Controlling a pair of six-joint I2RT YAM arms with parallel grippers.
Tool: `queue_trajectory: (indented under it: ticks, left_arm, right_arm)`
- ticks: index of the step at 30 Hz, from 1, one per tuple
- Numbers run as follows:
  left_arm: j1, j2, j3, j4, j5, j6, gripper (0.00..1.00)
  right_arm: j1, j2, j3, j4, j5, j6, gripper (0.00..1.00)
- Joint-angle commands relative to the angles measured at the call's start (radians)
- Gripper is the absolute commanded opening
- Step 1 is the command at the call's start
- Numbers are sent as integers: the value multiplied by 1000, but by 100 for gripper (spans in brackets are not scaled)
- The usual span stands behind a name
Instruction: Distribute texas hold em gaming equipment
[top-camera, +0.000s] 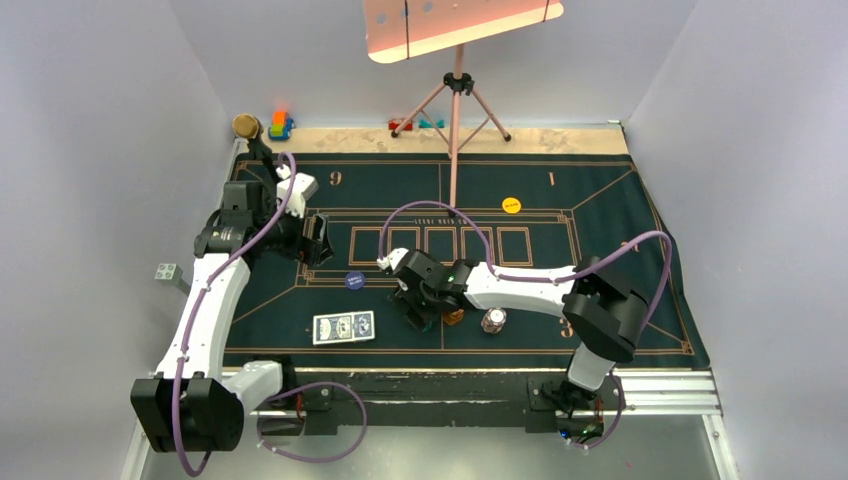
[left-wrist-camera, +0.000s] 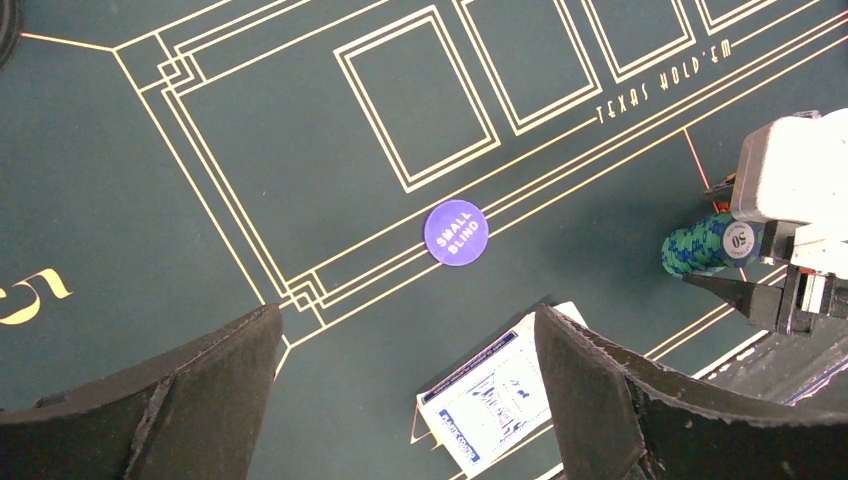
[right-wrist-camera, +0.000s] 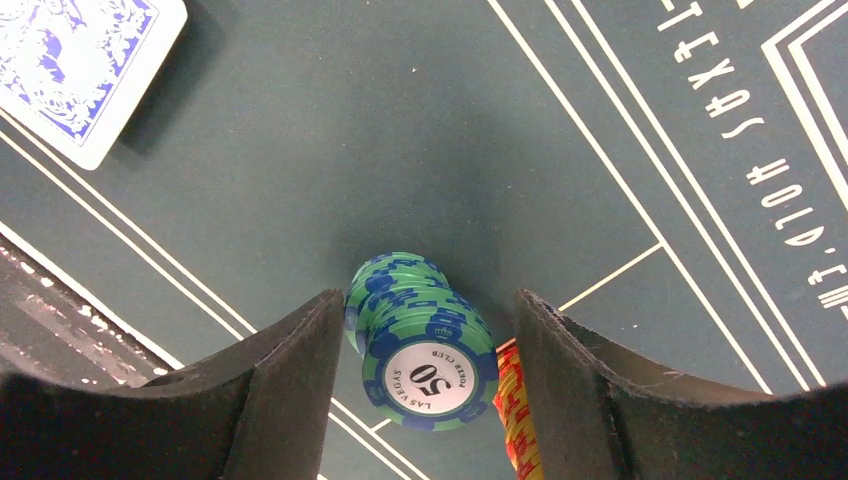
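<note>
Straddling the leaning stack of round teal-and-blue poker chips (right-wrist-camera: 425, 340), your right end effector (right-wrist-camera: 430, 295) has its black fingers spread to either side, with a thin gap showing beside the top chip on both sides (nothing looks pinched). That stack stands on the dark green printed felt mat (top-camera: 620, 240) on the counter, near its front edge. A short stack of orange chips (right-wrist-camera: 512, 420) sits just beside it, and pinkish-white chips (top-camera: 493, 320) are near those. Your left end effector (left-wrist-camera: 408, 320) hangs wide apart over the felt, holding nothing. The round dark blue disc lettered SMALL BLIND (left-wrist-camera: 455, 232) lies flat beyond its fingertips, and the blue-backed white-bordered playing cards (left-wrist-camera: 490, 405) lie near the front border. A round yellow disc (top-camera: 511, 205) sits well apart, beyond the row of printed card boxes.
</note>
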Motion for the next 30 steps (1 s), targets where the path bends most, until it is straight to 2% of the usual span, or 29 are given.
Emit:
queue_trajectory:
  ticks: [1, 7, 11, 24, 30]
  left_arm:
    - [6, -30, -2, 25, -1, 3, 100]
    - [6, -35, -6, 29, -8, 4, 100]
    - [6, -36, -7, 29, -9, 4, 100]
    - [6, -42, -8, 24, 0, 7, 100]
    - [6, -43, -8, 22, 2, 8, 100]
  right_arm:
    - [7, -29, -4, -3, -3, 12, 64]
    - [8, -39, 6, -18, 3, 18, 50]
    - [8, -47, 12, -26, 8, 20, 36]
    - [15, -50, 162, -116, -4, -18, 33]
    - [14, 7, 230, -124, 6, -42, 32]
